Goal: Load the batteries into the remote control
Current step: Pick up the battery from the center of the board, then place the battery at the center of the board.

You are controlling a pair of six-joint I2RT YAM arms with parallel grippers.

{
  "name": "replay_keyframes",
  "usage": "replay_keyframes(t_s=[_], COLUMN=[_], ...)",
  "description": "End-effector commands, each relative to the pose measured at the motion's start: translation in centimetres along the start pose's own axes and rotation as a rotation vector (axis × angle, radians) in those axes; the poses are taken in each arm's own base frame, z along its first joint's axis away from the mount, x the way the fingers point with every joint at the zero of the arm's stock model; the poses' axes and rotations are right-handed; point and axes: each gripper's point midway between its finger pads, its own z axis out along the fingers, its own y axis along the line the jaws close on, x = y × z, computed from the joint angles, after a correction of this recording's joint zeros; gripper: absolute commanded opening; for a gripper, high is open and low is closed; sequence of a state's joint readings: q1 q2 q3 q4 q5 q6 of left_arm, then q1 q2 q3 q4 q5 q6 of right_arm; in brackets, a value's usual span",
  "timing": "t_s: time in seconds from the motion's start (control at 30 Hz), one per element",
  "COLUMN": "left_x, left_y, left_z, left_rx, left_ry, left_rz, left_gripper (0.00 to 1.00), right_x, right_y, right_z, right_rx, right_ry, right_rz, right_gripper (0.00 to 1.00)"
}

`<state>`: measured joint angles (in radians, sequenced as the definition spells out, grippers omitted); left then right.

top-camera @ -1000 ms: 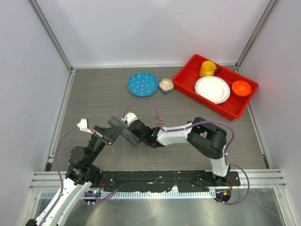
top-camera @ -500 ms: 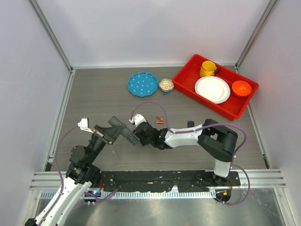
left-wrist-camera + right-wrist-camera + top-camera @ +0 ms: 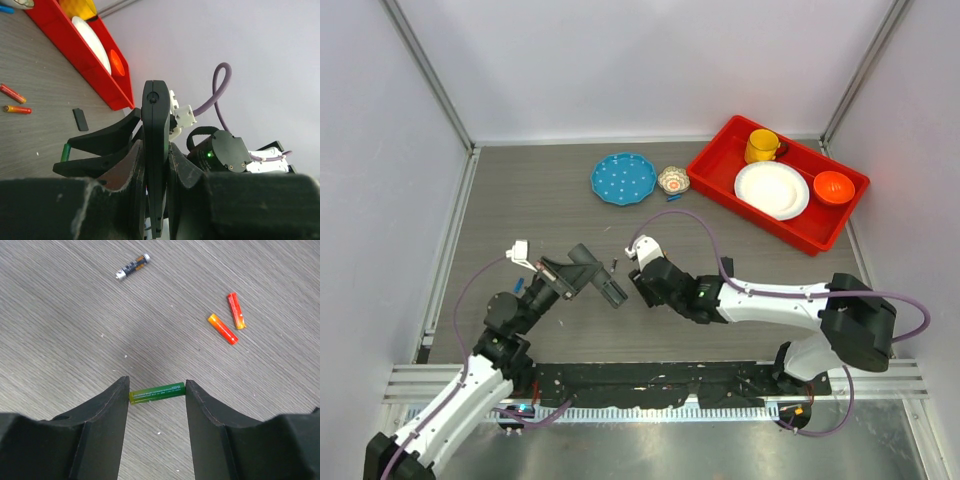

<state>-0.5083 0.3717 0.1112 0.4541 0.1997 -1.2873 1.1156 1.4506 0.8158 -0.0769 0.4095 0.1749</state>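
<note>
Over grained tabletop [image 3: 60,325], right fingers [image 3: 111,412] pinch the green cylindrical battery [image 3: 156,391]; left fingers [image 3: 126,176] clamp the flat remote [image 3: 155,150].

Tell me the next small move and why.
Probably ease the right gripper further away from the remote control, carrying the green battery. The battery is pinched end to end in that gripper, and the left gripper holds the remote control close by.

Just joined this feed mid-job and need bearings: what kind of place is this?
Likely a lab robot test cell: pale wall panels on metal frame posts enclose a grey table with a red tray.
</note>
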Motion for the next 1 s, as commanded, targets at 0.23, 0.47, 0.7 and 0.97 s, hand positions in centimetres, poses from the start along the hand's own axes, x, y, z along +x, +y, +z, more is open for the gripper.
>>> replay_keyframes(t_s=[0.23,0.47,0.7,0.97], left_x=[0.6,0.3,1.0,1.2], left_y=[-2.4,-1.4,-1.2,-0.8], left_z=[1.5,1.6,1.5,1.3], left_rx=[0.134,0.107,0.103,0.095], left_ry=[0.062,0.037,0.077,0.078], left_rz=[0.012,0.031,0.039,0.042], left_gripper=[0.00,0.00,0.00,0.00], right_x=[2.7,2.8,3.4,6.4], right_y=[-6.0,-8.2,-6.6,-6.5], right_z=[0.1,0.5,1.7,3.1], right_rx=[0.188,0.234,0.124,0.111], right_ry=[0.036,0.045,0.102,0.225], right_rz=[0.252,0.366,0.197,0.096], right_gripper=[0.44,0.44,0.43,0.43])
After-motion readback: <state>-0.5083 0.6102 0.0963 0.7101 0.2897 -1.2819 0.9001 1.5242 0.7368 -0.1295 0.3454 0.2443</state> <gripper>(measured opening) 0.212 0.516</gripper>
